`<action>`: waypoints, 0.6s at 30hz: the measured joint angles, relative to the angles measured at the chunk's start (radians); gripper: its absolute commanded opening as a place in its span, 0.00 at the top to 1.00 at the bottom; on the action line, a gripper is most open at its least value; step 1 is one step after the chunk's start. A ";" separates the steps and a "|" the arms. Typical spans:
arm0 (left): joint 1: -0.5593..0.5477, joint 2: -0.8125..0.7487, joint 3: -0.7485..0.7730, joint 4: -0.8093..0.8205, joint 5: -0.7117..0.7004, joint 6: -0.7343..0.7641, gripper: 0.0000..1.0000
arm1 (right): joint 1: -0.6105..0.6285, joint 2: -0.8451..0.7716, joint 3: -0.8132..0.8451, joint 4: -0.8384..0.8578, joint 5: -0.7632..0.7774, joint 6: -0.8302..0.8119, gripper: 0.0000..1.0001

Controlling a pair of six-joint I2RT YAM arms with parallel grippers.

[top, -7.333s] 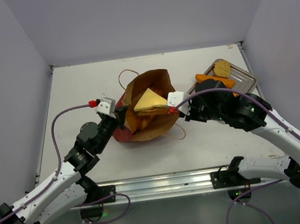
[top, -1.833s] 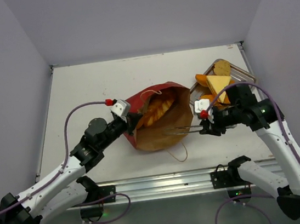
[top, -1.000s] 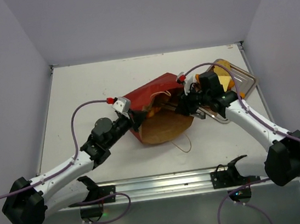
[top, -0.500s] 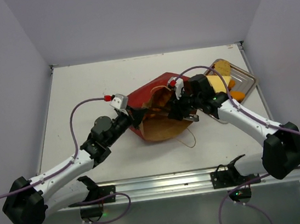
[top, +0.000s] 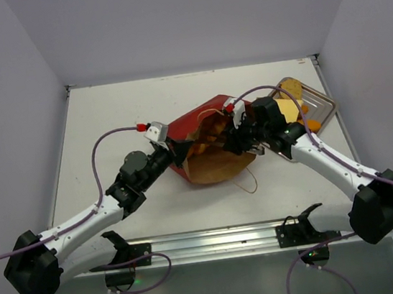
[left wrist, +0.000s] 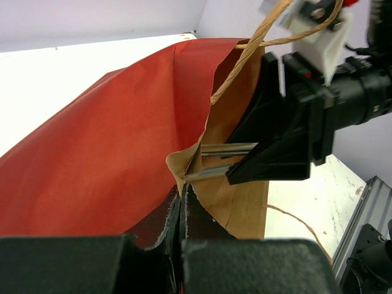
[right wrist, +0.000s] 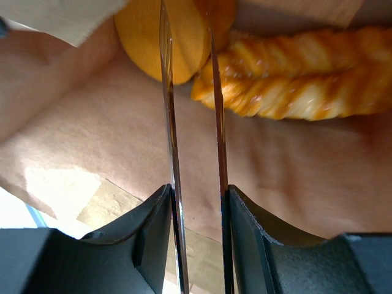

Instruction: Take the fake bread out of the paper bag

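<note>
The paper bag (top: 190, 124), red outside and brown inside, lies on its side on the table with its mouth facing the front. My left gripper (top: 171, 150) is shut on the bag's rim (left wrist: 182, 184), pinching the paper edge and holding the mouth up. My right gripper (top: 210, 141) reaches into the mouth, its thin metal fingers (left wrist: 228, 149) lying just inside the rim. In the right wrist view that gripper (right wrist: 187, 12) stands open, its two blades apart over a round yellow-orange bread (right wrist: 142, 38). A twisted golden bread (right wrist: 306, 86) lies right of the blades on the bag's brown floor.
A silver metal tray (top: 327, 105) sits at the right rear, holding a yellow wedge (top: 287, 110), a round brown piece (top: 291, 89) and an orange piece (top: 311, 124). One of the bag's loop handles (top: 248, 181) trails onto the table in front of it; the other arches over the top of the mouth.
My right gripper has pushed left, deeper into the bag's mouth, and its fingers have spread a little. The left gripper keeps its hold on the rim.
</note>
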 measured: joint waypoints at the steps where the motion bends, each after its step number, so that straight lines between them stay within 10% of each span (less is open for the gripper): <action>1: 0.000 -0.002 0.000 -0.001 -0.003 0.000 1.00 | 0.000 -0.018 -0.002 0.002 0.003 -0.001 0.57; 18: 0.000 -0.011 0.000 0.000 -0.007 -0.015 1.00 | 0.001 0.052 -0.002 0.019 0.017 0.000 0.53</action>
